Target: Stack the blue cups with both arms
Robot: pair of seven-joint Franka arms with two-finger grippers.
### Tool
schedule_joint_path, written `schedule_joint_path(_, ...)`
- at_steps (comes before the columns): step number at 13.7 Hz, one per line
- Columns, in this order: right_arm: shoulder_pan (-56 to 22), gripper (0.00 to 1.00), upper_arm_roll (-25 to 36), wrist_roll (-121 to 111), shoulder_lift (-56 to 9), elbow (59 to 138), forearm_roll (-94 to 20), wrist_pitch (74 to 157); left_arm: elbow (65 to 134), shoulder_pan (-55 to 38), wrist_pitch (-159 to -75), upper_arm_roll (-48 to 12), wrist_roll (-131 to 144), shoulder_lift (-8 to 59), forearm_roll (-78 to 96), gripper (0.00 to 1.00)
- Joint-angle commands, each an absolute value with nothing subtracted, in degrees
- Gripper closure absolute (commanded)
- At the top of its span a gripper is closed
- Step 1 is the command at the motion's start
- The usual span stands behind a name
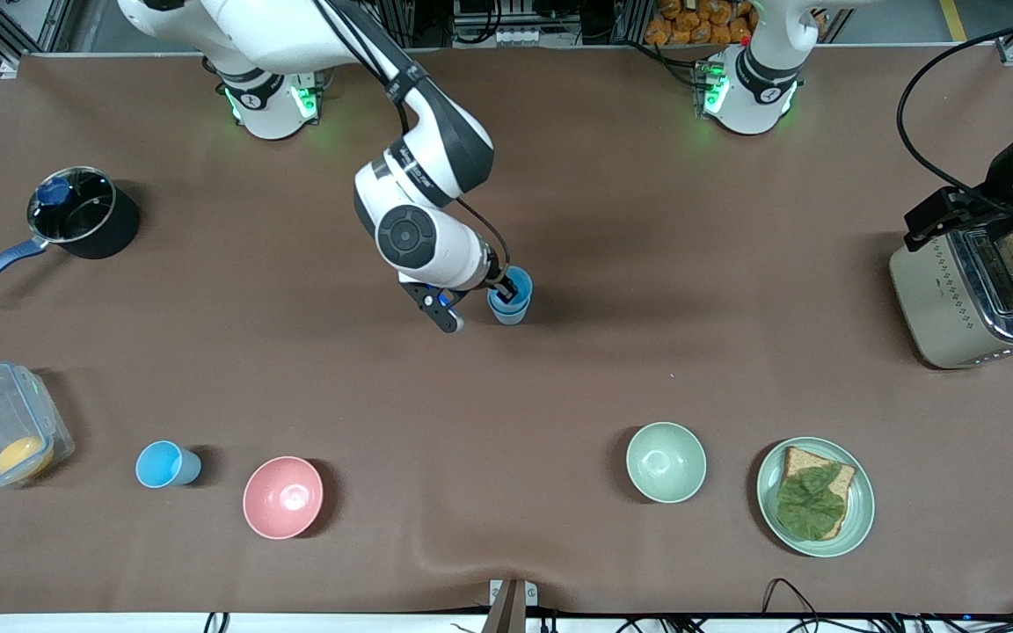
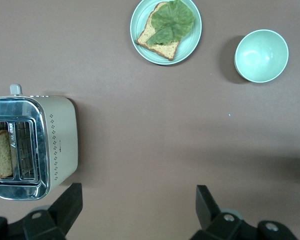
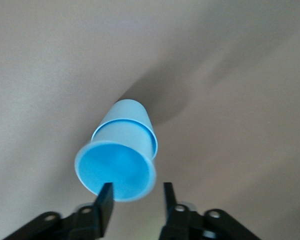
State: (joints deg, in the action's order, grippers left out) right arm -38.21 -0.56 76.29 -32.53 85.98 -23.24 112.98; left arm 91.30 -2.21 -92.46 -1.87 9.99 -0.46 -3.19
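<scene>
A blue cup (image 1: 509, 301) stands at mid-table, bright sky-blue inside with a duller grey-blue lower wall. In the right wrist view the cup (image 3: 124, 150) shows a stepped band round its wall; I cannot tell whether it is one cup or two nested. My right gripper (image 1: 499, 290) (image 3: 136, 200) is open at its rim, one finger over the mouth, the other outside the wall. A second sky-blue cup (image 1: 168, 464) stands near the front edge toward the right arm's end. My left gripper (image 2: 137, 210) is wide open and empty, high over the table beside the toaster.
A pink bowl (image 1: 282, 497) sits beside the second cup. A clear container (image 1: 1, 435) and a blue-handled pot (image 1: 76, 215) are at the right arm's end. A pale green bowl (image 1: 666, 462), a plate (image 1: 858, 519) of bread and lettuce and a toaster (image 1: 946, 308) are toward the left arm's end.
</scene>
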Motion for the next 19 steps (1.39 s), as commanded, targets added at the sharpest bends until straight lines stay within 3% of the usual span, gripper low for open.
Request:
schedule_joint_path(1, -33.5, 0.0, -0.97, 71.58, -27.79, 85.96, -22.24, 105.41, 90.7, -1.93, -91.32, -1.93, 9.93, -0.97, -2.02, 0.0)
schedule_joint_path(8, -20.58, 0.0, -0.79, 44.87, -21.02, 87.97, -18.65, 88.26, 90.62, -1.93, -91.32, -1.93, 10.02, -0.97, -2.46, 0.0)
schedule_joint_path(11, -14.71, 0.0, -0.79, 29.33, -14.61, 94.64, -12.85, 87.89, 90.53, -1.93, -91.32, -1.85, 10.02, -0.88, -2.9, 0.0)
schedule_joint_path(15, -0.56, 0.0, -0.79, 8.74, -11.52, 95.27, -11.78, 86.57, 89.03, -1.93, -90.79, -1.93, 9.67, -0.62, -2.99, 0.0)
schedule_joint_path(19, 2.11, 0.0, -1.05, 1.42, -7.66, 95.27, -1.34, 89.64, 88.51, -2.11, -90.44, -2.28, 9.58, -0.53, -2.12, 0.0)
